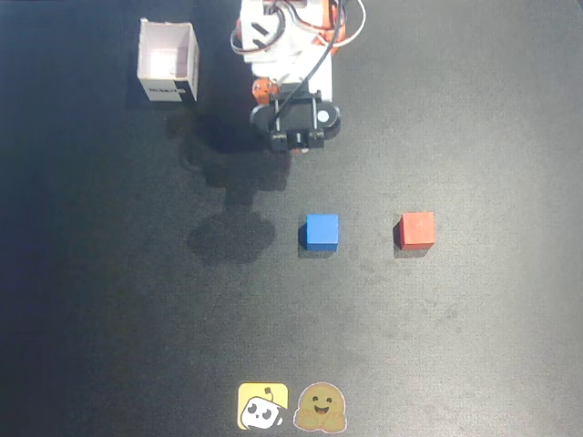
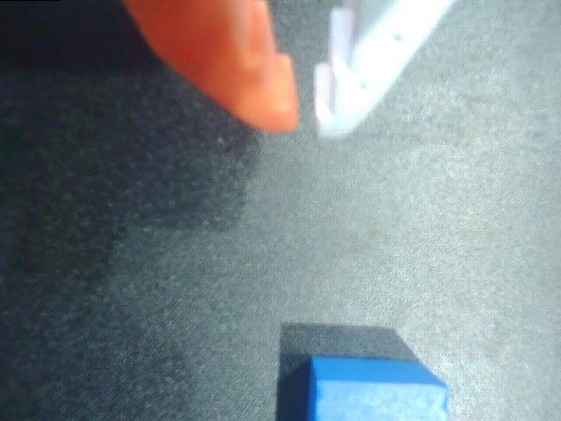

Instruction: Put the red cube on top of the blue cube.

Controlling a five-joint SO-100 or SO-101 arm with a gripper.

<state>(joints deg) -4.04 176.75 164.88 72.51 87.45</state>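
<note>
While the arm (image 1: pixel 290 82) sits folded near the top of the overhead view, the red cube (image 1: pixel 416 230) rests on the dark desk (image 1: pixel 109 300), well apart to the right of the blue cube (image 1: pixel 322 230). A white box (image 1: pixel 168 61) stands at upper left. In the wrist view the fingers (image 2: pixel 305 118) sit almost together, gripping nothing, with the blue cube (image 2: pixel 377 390) at the bottom edge.
</note>
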